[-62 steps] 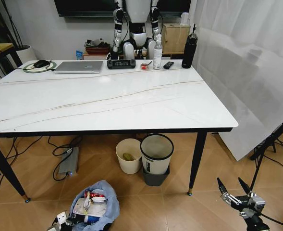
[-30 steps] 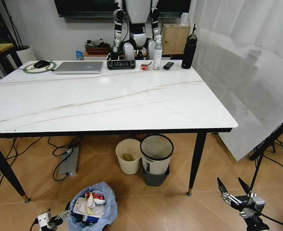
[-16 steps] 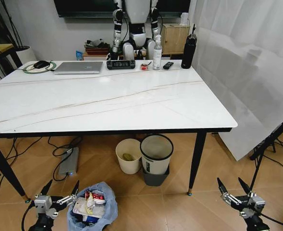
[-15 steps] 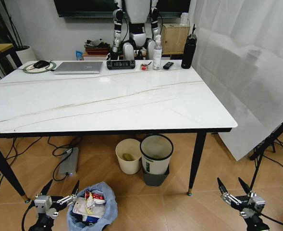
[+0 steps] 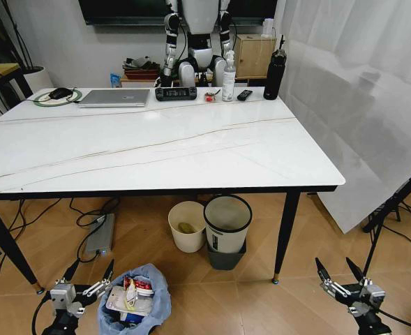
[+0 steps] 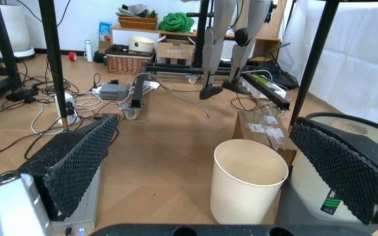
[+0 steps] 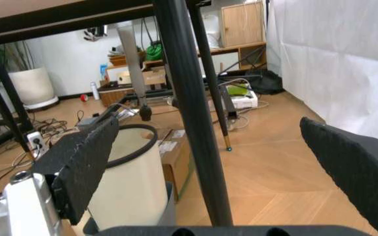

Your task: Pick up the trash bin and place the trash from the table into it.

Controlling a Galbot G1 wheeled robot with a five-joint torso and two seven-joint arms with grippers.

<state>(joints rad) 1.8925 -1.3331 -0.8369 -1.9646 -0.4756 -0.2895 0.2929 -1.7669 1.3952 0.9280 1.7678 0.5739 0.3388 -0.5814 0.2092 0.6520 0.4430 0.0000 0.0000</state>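
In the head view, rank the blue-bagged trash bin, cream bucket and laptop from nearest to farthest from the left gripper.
1. Trash bin: on the floor right beside the open left gripper.
2. Cream bucket: under the table, farther back.
3. Laptop: on the table's far side.

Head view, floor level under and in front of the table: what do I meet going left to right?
Left gripper → trash bin → cream bucket → white-and-grey bin → table leg → right gripper.
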